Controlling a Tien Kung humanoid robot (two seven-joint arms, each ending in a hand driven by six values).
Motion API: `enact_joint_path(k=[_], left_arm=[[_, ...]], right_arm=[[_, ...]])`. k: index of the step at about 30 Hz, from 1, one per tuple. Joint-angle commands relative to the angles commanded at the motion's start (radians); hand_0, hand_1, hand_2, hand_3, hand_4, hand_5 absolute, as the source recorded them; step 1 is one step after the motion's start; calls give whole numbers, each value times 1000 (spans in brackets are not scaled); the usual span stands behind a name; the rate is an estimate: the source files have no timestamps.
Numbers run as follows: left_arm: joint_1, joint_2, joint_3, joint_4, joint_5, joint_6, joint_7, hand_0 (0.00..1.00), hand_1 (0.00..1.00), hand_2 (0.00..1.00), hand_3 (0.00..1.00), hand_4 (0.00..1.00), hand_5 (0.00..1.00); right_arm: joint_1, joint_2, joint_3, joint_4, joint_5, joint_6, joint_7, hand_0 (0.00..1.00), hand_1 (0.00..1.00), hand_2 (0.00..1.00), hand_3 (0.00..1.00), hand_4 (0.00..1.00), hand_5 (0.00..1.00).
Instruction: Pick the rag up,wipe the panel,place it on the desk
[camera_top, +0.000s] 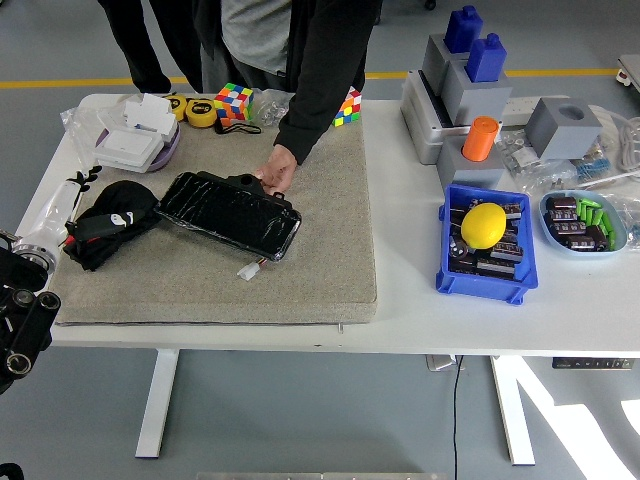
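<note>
The black rag (108, 222), bunched up with small red and white marks, lies at the left end of the grey mat (320, 250). Just right of it rests the glossy black panel (232, 212), lying flat and angled, with a white connector (250, 270) at its near edge. A person at the far side has one hand (277, 170) on the panel's far edge. My left hand (22, 325) is open just above the table, at the rag's left end, holding nothing. My right arm does not show.
Two colour cubes (233, 100) (348, 108), yellow tape measures (203, 112) and a white box (135, 138) line the far edge. On the right are grey blocks (470, 95), a blue bin (485, 275) with a yellow ball (483, 225), and a blue dish (582, 222).
</note>
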Motion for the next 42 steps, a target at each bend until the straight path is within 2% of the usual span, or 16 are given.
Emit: enact_joint_path(k=[7, 8, 13, 14, 19, 20, 25, 26, 31, 32, 37, 38, 42], left_arm=[[-29, 0, 5, 53, 19, -7, 8, 802, 840, 824, 868, 998, 371], [-31, 0, 7, 57, 22, -9, 10, 741, 761, 756, 799, 998, 247], [-44, -8, 16, 80, 19, 9, -2, 741, 761, 756, 799, 998, 247], [-47, -9, 19, 86, 11, 9, -4, 643, 653, 612, 667, 980, 85], [-52, -14, 26, 104, -26, 17, -22, 643, 653, 612, 667, 980, 85], [-53, -14, 28, 106, -31, 22, -27, 469, 485, 532, 580, 813, 2], [-59, -17, 40, 119, -76, 34, -47, 469, 485, 532, 580, 813, 2], [-59, -17, 41, 120, -78, 37, -52, 378, 440, 505, 565, 663, 2], [-57, -17, 41, 116, -71, 65, -88, 378, 440, 505, 565, 663, 2], [-56, -17, 41, 113, -68, 73, -98, 319, 367, 427, 546, 657, 2], [-46, -14, 30, 85, -36, 107, -131, 319, 367, 427, 546, 657, 2], [-45, -13, 27, 80, -31, 111, -132, 273, 309, 342, 544, 647, 2], [-39, -8, -6, 41, 25, 136, -135, 273, 309, 342, 544, 647, 2]], right_arm=[[2, -4, -10, 2, 6, -1, 0, 590, 567, 485, 523, 900, 376], [2, -4, -9, 1, 5, -1, 0, 590, 567, 484, 522, 900, 376], [2, -7, -13, 1, 7, -2, 1, 590, 567, 484, 522, 900, 376], [3, -7, -14, 1, 8, -2, 1, 590, 566, 484, 522, 901, 374], [3, -9, -23, 2, 11, -3, 2, 590, 566, 484, 522, 901, 374], [3, -9, -24, 2, 11, -3, 1, 590, 566, 484, 522, 902, 374], [3, -11, -27, 2, 12, -5, 2, 590, 566, 484, 522, 902, 374], [2, -11, -27, 2, 13, -5, 3, 590, 567, 484, 522, 901, 374], [1, -11, -25, 3, 13, -6, 4, 590, 567, 484, 522, 901, 374], [1, -11, -24, 3, 13, -6, 4, 590, 566, 483, 522, 901, 374], [-3, -7, -19, 3, 10, -7, 5, 590, 566, 483, 522, 901, 374], [-3, -6, -18, 3, 10, -7, 5, 590, 566, 483, 522, 900, 374], [-4, -3, -11, 3, 8, -7, 5, 590, 566, 483, 522, 900, 374]])
